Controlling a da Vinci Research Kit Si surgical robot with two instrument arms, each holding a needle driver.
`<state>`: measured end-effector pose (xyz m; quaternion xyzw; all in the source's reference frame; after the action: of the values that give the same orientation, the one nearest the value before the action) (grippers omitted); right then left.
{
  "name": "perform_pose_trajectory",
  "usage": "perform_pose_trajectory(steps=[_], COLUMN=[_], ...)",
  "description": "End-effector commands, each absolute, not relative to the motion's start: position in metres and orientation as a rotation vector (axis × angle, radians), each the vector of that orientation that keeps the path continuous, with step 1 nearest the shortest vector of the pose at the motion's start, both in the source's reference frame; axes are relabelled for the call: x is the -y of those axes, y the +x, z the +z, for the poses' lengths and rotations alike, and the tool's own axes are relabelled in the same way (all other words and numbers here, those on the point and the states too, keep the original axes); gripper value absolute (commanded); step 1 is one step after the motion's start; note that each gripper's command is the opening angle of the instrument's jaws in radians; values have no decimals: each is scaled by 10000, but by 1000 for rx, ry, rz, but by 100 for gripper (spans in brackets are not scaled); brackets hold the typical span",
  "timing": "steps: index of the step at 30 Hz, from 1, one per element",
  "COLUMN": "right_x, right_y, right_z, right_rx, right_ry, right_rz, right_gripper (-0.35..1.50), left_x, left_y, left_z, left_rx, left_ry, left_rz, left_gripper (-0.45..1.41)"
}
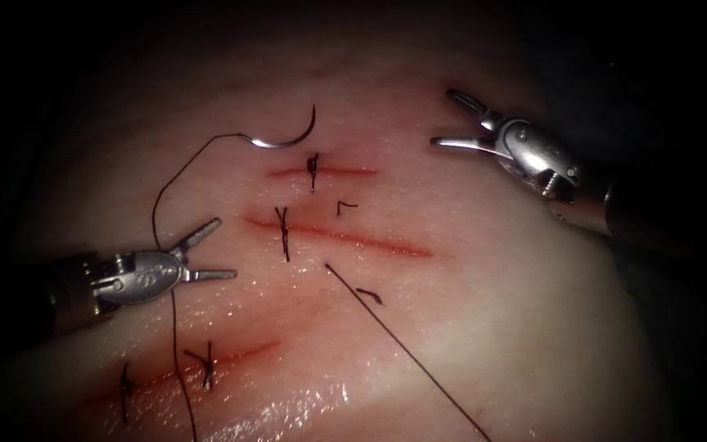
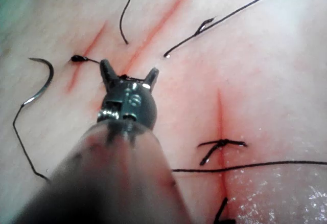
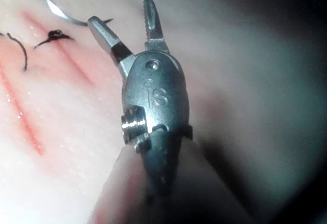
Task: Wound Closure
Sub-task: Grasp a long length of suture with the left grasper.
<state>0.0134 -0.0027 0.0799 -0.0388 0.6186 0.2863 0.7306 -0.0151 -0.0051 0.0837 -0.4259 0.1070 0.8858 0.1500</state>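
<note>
Pale tissue (image 1: 484, 327) carries the scene: the curved needle (image 1: 292, 139) lies free at upper centre of the endoscope view, its thread (image 1: 161, 196) trailing down the left (cut ends (image 1: 345, 206) scattered nearby).

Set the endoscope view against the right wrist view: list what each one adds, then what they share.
Endoscope view adds: the left tool, open and empty; the thread trailing from the needle; the lowest cut.
Right wrist view adds: the S stamped on its tool's body.
Both: the right tool, open and empty; the needle lying free on the tissue above the top cut's stitch, not in the tissue.
</note>
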Motion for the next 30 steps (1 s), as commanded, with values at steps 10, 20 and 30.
perform_pose_trajectory(steps=[10, 20, 30], right_x=[25, 24, 29], right_y=[124, 124, 125], right_z=[803, 812, 821], right_rx=[-1372, -1369, -1367], right_ry=[-73, -74, -63], right_rz=[612, 613, 620], right_gripper=[133, 133, 133], left_x=[105, 151, 176], left_y=[-241, -318, -365], left_z=[863, 849, 830], left_rx=[-238, -316, -409], left_ry=[-1351, -1378, -1527], left_rz=[2646, 2772, 2843], left_gripper=[34, 34, 17])
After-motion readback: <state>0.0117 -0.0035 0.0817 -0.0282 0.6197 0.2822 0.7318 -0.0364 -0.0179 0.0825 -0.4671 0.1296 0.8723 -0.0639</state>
